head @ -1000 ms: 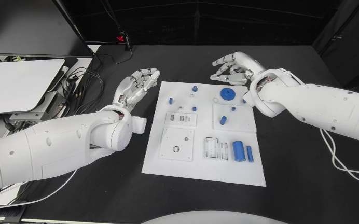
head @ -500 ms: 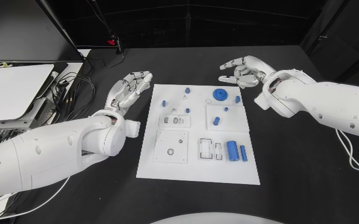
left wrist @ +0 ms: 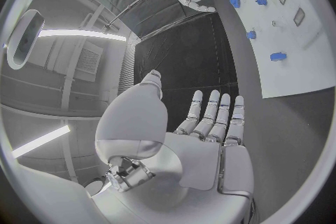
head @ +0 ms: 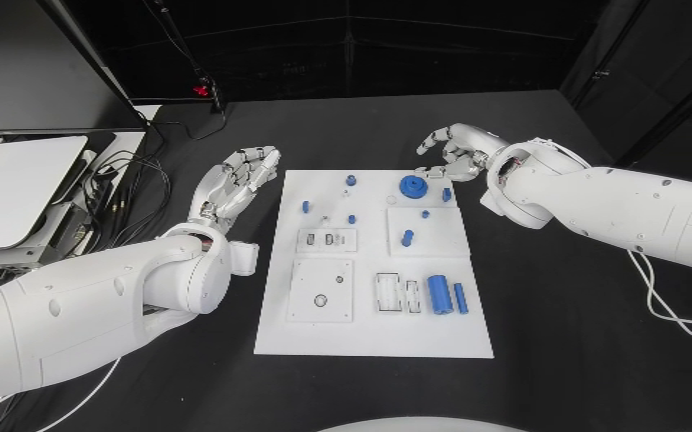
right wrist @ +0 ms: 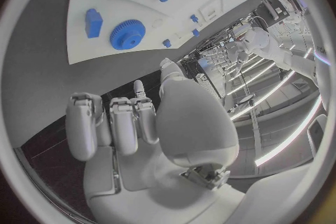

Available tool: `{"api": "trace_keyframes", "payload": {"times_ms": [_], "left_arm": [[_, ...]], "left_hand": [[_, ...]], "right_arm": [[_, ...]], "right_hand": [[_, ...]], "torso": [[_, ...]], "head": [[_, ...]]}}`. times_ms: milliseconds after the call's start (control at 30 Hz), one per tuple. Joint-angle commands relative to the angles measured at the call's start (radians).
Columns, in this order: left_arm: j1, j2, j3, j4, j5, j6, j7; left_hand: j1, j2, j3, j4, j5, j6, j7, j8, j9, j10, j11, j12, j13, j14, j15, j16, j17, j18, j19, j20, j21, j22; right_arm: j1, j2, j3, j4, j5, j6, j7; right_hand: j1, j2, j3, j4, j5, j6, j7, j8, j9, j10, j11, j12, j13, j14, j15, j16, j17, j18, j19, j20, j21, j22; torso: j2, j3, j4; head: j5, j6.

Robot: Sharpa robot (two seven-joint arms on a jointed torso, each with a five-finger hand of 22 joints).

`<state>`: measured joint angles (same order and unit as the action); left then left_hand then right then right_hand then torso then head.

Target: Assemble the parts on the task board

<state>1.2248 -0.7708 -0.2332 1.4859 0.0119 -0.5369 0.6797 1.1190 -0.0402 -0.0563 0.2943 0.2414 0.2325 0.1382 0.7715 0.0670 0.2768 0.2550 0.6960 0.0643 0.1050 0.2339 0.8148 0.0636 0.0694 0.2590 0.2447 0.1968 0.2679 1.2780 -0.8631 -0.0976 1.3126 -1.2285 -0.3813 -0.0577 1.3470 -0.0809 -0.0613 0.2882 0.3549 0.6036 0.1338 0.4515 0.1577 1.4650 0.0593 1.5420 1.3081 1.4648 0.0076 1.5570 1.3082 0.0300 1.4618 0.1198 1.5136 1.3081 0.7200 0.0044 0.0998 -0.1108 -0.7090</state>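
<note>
Head view: left hand [head: 231,180] flat, fingers close together, empty; right hand [head: 456,148] curled, empty, beside task board [head: 372,327].

My left hand [head: 231,184] is reaching forward from my left arm, fingers [left wrist: 213,115] lying straight and close side by side, holding nothing. My right hand [head: 456,150] is hanging ahead of my right arm, its fingers [right wrist: 112,123] curling loosely inward with the thumb apart from them, and nothing is lying in its grasp.
</note>
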Motion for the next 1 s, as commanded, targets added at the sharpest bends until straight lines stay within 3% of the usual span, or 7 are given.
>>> {"api": "trace_keyframes", "payload": {"times_ms": [33,467,667,1000], "left_arm": [[0.001,0.001,0.001,0.000,-0.006,0.010,0.342],[0.000,0.001,0.000,-0.001,-0.006,0.010,0.340],[0.000,0.000,0.000,-0.001,-0.006,0.010,0.340],[0.000,-0.003,0.000,0.002,-0.006,0.008,0.342]], "left_hand": [[0.002,0.012,0.008,0.000,0.007,0.005,0.159,-0.001,-0.001,0.002,0.008,0.007,0.000,0.001,0.009,0.006,0.001,0.009,0.001,0.006,0.005,0.001],[0.002,0.013,0.008,0.001,0.008,0.006,0.159,-0.002,-0.002,0.003,0.008,0.007,0.000,0.001,0.010,0.006,0.001,0.009,0.001,0.006,0.006,0.001],[0.002,0.013,0.008,0.001,0.008,0.006,0.159,-0.002,-0.002,0.003,0.008,0.007,0.000,0.001,0.010,0.006,0.001,0.009,0.001,0.006,0.006,0.001],[0.002,0.013,0.008,0.001,0.008,0.006,0.159,-0.002,-0.002,0.003,0.008,0.007,0.000,0.001,0.010,0.006,0.001,0.009,0.001,0.006,0.006,0.001]], "right_arm": [[-0.002,0.013,0.000,-0.013,-0.108,0.040,-0.098],[-0.010,0.047,0.000,-0.046,-0.137,0.071,-0.135],[-0.012,0.061,0.000,-0.056,-0.147,0.063,-0.122],[-0.015,0.088,0.000,-0.071,-0.168,0.091,-0.134]], "right_hand": [[0.034,-0.063,0.102,0.002,0.045,-0.023,0.017,0.134,0.049,0.106,0.029,0.029,0.263,0.106,0.017,0.014,0.263,-0.030,0.109,0.014,0.057,0.263],[0.044,-0.081,0.124,0.000,0.024,-0.023,0.017,0.150,0.051,0.106,0.030,0.029,0.263,0.106,0.018,0.014,0.263,-0.030,0.109,0.016,0.057,0.263],[0.056,-0.082,0.134,0.000,0.015,-0.013,0.017,0.155,0.050,0.106,0.030,0.029,0.263,0.106,0.018,0.014,0.263,-0.030,0.109,0.016,0.057,0.263],[0.063,-0.081,0.141,0.001,-0.005,-0.007,0.015,0.152,0.045,0.106,0.029,0.029,0.263,0.106,0.017,0.014,0.263,-0.030,0.109,0.016,0.057,0.263]], "torso": [[0.000,0.0002,0.0000],[-0.001,-0.0012,-0.0004],[-0.001,-0.0007,-0.0004],[0.000,-0.0006,0.0003]], "head": [[-0.001,0.000],[0.002,-0.005],[0.005,-0.007],[0.010,-0.010]]}}
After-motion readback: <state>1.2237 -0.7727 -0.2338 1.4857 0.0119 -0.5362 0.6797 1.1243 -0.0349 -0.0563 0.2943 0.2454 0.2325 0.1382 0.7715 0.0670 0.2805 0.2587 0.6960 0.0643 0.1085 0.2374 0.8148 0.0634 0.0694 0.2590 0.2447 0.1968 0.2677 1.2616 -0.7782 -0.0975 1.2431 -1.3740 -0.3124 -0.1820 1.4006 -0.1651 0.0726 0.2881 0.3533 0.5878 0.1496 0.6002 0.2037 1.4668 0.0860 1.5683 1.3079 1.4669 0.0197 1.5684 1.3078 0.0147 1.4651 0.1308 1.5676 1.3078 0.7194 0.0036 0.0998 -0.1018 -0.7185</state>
